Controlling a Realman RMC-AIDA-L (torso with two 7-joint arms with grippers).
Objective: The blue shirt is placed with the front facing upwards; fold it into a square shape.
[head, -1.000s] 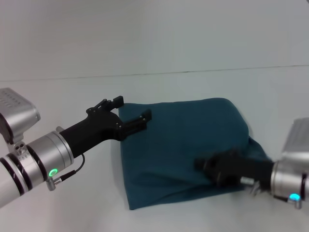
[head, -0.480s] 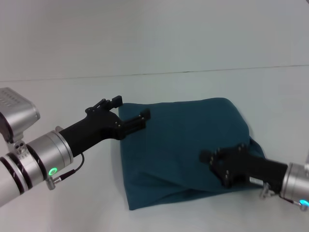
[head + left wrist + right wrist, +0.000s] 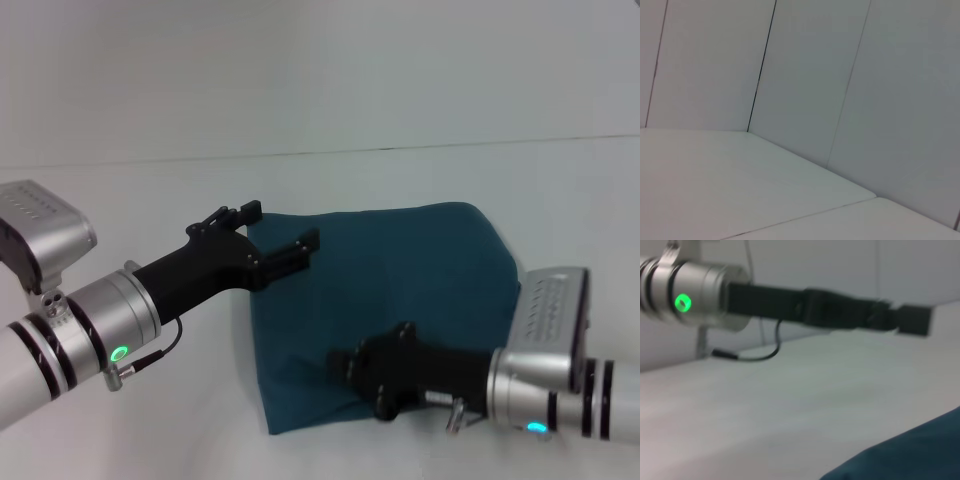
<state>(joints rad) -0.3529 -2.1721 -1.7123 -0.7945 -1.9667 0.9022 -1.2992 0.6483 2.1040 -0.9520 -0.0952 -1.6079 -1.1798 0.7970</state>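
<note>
The blue shirt (image 3: 390, 290) lies on the white table (image 3: 150, 190) as a folded, roughly square bundle with its plain teal side up. A corner of the blue shirt (image 3: 912, 452) also shows in the right wrist view. My left gripper (image 3: 278, 226) hovers at the bundle's far left corner, open, with nothing between its fingers. It appears again in the right wrist view, where the left gripper (image 3: 900, 320) is farther off above the table. My right gripper (image 3: 362, 385) is low over the bundle's near edge, and its fingers are shut and may hold a bit of the cloth. The left wrist view shows only table and wall.
White table surface (image 3: 715, 185) surrounds the shirt on all sides. A panelled wall (image 3: 850, 75) rises behind the table's far edge (image 3: 400, 150). No other objects are in view.
My right gripper has swept left along the shirt's near side, from near its middle to left of the middle. The left gripper has barely shifted.
</note>
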